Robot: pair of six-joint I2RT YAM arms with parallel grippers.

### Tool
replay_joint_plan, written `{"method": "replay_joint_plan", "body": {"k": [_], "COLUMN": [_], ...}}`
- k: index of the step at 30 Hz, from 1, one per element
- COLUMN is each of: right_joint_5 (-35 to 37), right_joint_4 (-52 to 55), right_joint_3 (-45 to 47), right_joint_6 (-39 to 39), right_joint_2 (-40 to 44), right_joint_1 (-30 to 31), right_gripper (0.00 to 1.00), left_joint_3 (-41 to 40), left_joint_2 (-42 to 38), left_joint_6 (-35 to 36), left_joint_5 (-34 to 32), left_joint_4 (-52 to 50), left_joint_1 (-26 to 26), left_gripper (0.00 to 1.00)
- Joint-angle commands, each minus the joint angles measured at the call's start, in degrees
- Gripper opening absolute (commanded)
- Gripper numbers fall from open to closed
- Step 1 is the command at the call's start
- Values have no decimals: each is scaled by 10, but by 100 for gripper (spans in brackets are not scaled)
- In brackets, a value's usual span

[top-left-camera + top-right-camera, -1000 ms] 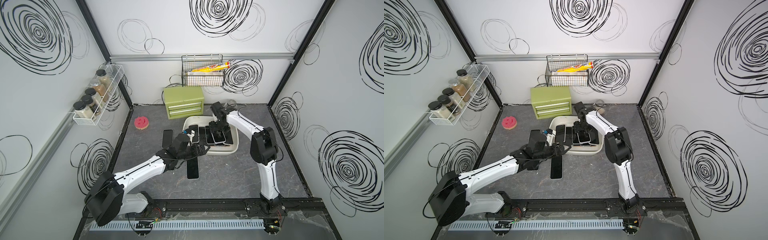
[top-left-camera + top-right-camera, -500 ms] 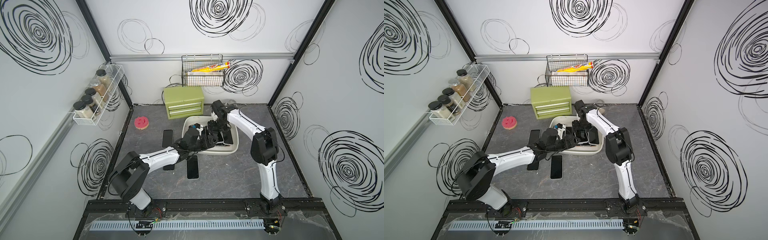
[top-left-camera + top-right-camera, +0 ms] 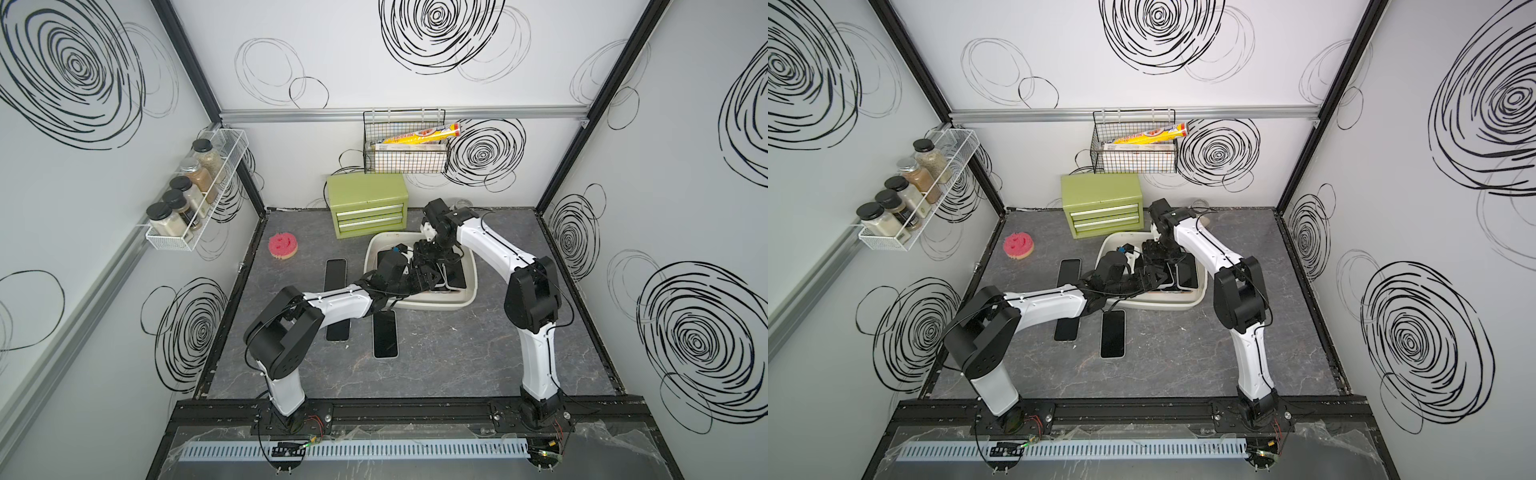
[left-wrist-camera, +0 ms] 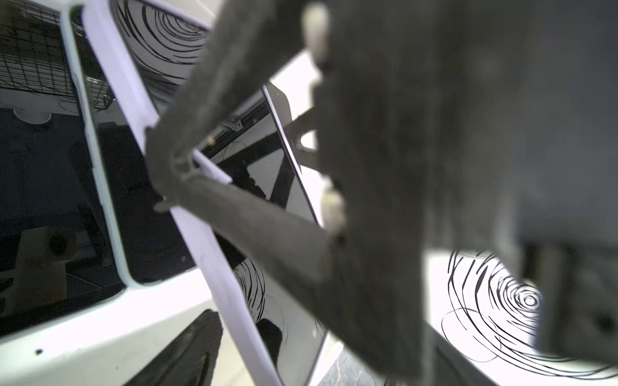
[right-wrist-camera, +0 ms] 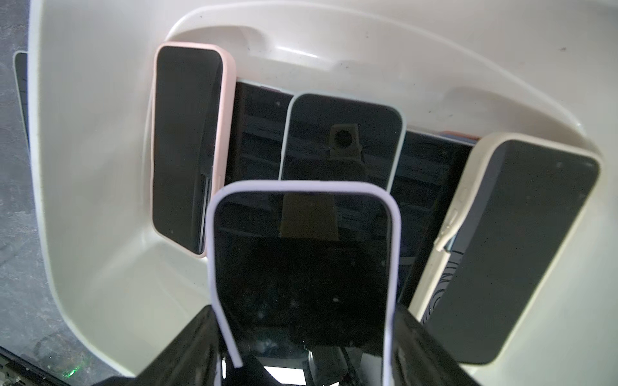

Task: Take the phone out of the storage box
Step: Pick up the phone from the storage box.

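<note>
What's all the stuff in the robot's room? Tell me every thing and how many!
storage box: one, white, mid-table.
phones in the box: at least five, dark screens, pink, pale blue, cream and lilac cases, overlapping.
phones on the table: three, dark, flat, left of and in front of the box.
drawer chest: one, green, behind the box.
sponge: one, pink smiley, back left.
wire basket: one, black, back wall, holding a yellow roll.
spice jars: five, black lids, white rack, left wall.
table: one, grey.
left gripper: black, at the lilac phone's edge.
right gripper: black, holding the lilac phone.
</note>
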State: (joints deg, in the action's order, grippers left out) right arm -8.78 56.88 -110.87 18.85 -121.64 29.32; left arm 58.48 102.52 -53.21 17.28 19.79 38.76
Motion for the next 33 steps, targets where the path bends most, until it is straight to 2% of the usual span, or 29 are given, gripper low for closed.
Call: {"method": "replay_joint_plan", "body": {"k": [1,4,10,15,20,24,28,33], "right_joint_5": [-15,-18,-26,-44,-66,-81,-91,-94], "right_joint_4": [16,17,17,12,9,9,6,4], "right_joint_3": [0,3,6,7,8,11,14,15], "right_joint_6": [1,0,-1,1,2,2,3,3], "right_joint_2": [36,37,35,32,31,32,36,42], "right_joint_1": [-1,-1,-1,-1,-1,-1,-1,-3], "right_gripper": [44,44,43,43,43,43,44,52], "left_joint_3": [27,39,44,51,50,52,50,39], "left_joint_2": [16,23,24,30,23,11,1,-26], "left_joint_6": [9,14,12,8,2,1,1,1], "left_joint_5": [-6,-12,-30,-37,-50,-65,-66,-64], "left_joint_4": [21,14,10,3,-5,-13,-9,-5], "left_joint_1": [-9,-11,-16,-15,-17,-17,-18,-18], "left_gripper": [85,78,54,42,20,8,2,0]}}
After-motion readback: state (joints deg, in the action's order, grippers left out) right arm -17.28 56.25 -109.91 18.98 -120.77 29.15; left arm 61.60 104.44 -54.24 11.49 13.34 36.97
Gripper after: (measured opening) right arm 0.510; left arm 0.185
